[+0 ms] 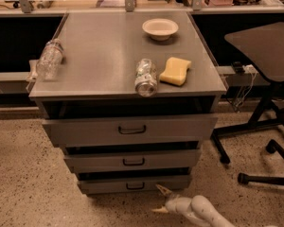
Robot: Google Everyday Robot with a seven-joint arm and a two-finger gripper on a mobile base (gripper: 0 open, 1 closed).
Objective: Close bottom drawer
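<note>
The grey cabinet has three drawers, all standing a little open. The bottom drawer (135,184) is the lowest and narrowest, with a small dark bar handle (135,186). My gripper (162,200) is low at the bottom of the view, just below and in front of the bottom drawer's right part. Its two pale fingers are spread open and hold nothing. The upper fingertip (159,188) is close to the drawer front; I cannot tell if it touches.
The cabinet top (99,56) carries a white bowl (160,29), a yellow sponge (175,71), a can on its side (146,77) and a plastic bottle (49,58). An office chair (265,70) with a wheeled base stands at the right. Speckled floor lies in front.
</note>
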